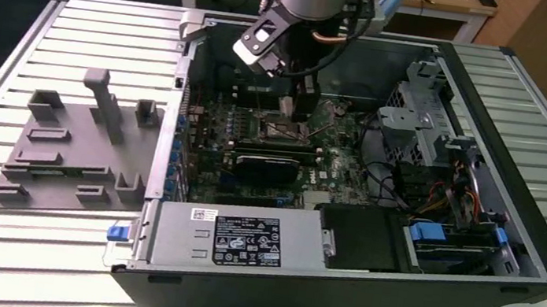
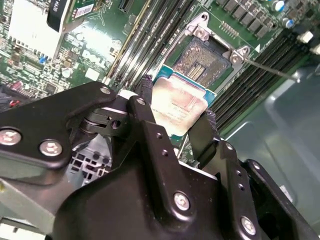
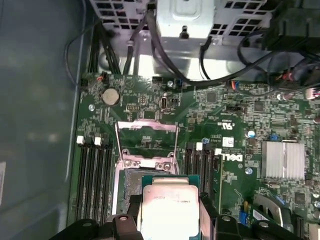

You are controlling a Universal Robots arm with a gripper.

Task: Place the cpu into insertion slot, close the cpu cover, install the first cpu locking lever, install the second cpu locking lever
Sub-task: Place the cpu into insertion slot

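Closest up are my black fingers (image 2: 205, 132), and they are pinched on the two sides of the cpu (image 2: 180, 107). It is a small flat square with a shiny grey top. The cpu hangs just over one edge of the insertion slot (image 2: 202, 62) and does not lie in it yet. In the first wrist view the cpu cover (image 3: 147, 125) is flipped open at the far side of the insertion slot from the cpu. Long black memory slots (image 3: 95, 175) run along both sides of the insertion slot. In the exterior view the insertion slot sits deep in an open computer case (image 1: 339, 301) that lies on a striped metal desk (image 1: 77, 32).
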